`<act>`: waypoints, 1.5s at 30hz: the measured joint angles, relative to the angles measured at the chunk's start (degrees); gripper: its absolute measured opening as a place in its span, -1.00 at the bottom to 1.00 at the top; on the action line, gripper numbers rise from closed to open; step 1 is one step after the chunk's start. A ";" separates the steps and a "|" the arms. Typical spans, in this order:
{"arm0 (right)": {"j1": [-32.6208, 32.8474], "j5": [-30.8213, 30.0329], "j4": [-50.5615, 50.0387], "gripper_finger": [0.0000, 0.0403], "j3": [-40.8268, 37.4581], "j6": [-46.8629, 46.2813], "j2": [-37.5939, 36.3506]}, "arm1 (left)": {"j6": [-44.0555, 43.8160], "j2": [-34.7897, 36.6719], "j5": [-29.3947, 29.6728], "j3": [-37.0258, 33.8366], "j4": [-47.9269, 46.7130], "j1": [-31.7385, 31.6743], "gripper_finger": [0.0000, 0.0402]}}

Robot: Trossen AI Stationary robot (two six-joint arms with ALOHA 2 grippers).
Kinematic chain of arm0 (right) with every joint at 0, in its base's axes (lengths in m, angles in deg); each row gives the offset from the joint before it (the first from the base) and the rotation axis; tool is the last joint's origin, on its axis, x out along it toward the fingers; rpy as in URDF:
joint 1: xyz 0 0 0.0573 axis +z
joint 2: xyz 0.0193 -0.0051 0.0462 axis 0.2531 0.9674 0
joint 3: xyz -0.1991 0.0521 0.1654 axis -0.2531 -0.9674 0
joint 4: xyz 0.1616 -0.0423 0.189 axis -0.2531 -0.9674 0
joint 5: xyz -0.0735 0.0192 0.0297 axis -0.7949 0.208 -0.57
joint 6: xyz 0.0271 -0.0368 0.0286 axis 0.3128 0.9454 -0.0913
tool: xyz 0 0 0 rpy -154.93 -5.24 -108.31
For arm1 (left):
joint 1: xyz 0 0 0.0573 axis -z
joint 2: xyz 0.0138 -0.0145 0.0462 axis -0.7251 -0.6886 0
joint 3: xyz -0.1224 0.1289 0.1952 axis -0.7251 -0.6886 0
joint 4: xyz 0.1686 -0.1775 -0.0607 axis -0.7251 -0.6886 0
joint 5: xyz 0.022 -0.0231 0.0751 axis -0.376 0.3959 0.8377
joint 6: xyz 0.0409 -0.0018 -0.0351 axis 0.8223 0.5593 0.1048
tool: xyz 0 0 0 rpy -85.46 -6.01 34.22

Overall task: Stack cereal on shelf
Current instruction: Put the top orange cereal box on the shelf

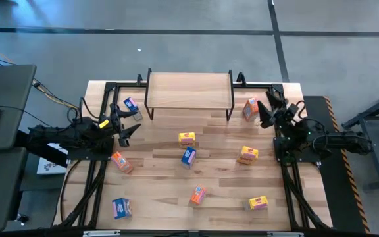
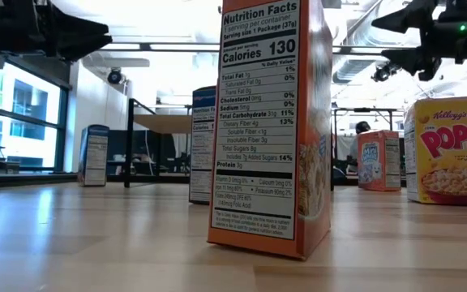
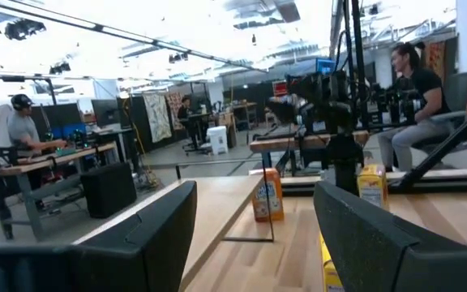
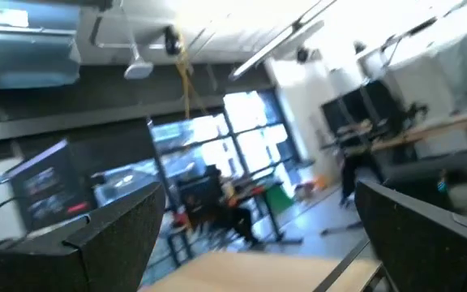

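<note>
Wooden planks, pale and smooth, made up the table (image 1: 156, 197), with small cardboard cereal boxes scattered over it. At the left edge the left gripper (image 1: 125, 130) hung above the table, fingers apart and holding nothing, with a blue box (image 1: 132, 105) just beyond it near the shelf's left legs, an orange-red box (image 1: 121, 162) lying tilted just on its near side, and another blue box (image 1: 122, 208) at the front left corner. The shelf (image 1: 189, 89), a light wooden rectangular top on thin black metal legs, stood at the back centre with nothing on it. In front of it, well apart, were a yellow box (image 1: 187, 139), a blue box (image 1: 188, 156) just beside that, and an orange-red box (image 1: 198, 194) nearer the front. Farther right sat a yellow box (image 1: 248, 155), another yellow box (image 1: 258, 203) by the front, and an orange-red box (image 1: 249, 108) beside the shelf's right legs. The right gripper (image 1: 266, 112) hovered just beside that box, fingers spread wide and empty.
</note>
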 joint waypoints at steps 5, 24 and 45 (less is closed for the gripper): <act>-0.02 -5.50 1.08 0.95 0.92 3.62 0.02 | -0.76 0.00 1.48 0.00 -5.10 0.00 0.20; -0.02 -4.00 -13.32 0.95 12.24 3.49 0.05 | -7.51 -0.25 1.95 0.00 -13.13 -0.02 0.20; -0.44 -19.66 -87.93 0.95 48.86 -31.00 25.14 | -8.13 -0.22 1.97 0.00 -12.15 -0.02 0.20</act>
